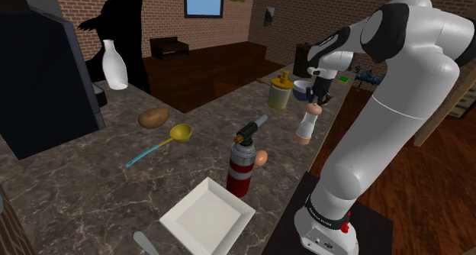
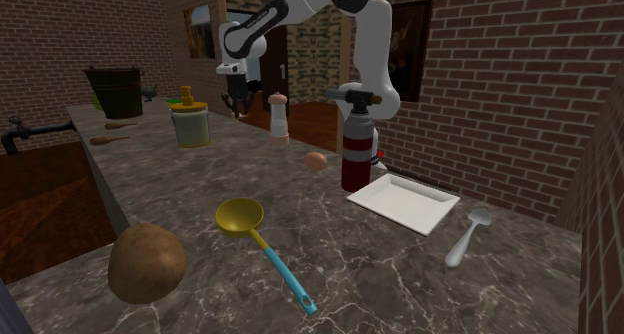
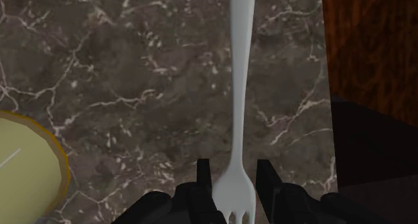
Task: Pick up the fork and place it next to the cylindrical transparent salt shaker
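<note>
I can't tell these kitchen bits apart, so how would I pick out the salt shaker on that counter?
Follow the long dark marble counter to the end where the white arm reaches down. There, beside a squat yellowish jar, stands the salt shaker. It is slim, upright and white with a brownish cap; the jar is wide and yellow-lidded.

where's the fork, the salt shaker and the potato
fork (image 3: 240, 88), wrist view, middle of its handle
salt shaker (image 1: 306, 124), shoulder view, middle of its body
potato (image 2: 146, 263), second exterior view, its centre
</note>
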Controlling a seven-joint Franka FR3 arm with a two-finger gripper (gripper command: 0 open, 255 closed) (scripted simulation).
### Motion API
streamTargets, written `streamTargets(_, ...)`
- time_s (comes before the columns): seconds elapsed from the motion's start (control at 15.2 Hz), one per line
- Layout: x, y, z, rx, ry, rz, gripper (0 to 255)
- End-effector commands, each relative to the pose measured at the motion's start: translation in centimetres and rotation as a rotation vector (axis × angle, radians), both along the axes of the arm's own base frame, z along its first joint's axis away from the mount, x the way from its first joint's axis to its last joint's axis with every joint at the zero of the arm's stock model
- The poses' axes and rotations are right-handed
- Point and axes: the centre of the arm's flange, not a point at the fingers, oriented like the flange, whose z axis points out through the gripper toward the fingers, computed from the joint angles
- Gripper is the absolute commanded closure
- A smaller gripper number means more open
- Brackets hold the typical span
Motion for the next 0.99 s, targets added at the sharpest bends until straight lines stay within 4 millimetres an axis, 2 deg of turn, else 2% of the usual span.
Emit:
streamTargets(0.0, 0.0, 0.0, -1.0, 0.000, 0.000, 0.000, 255)
streamTargets(0.59, 0.0, 0.0, -5.8, 0.000, 0.000, 0.000, 255)
streamTargets(0.92, 0.0, 0.0, -6.0, 0.000, 0.000, 0.000, 255)
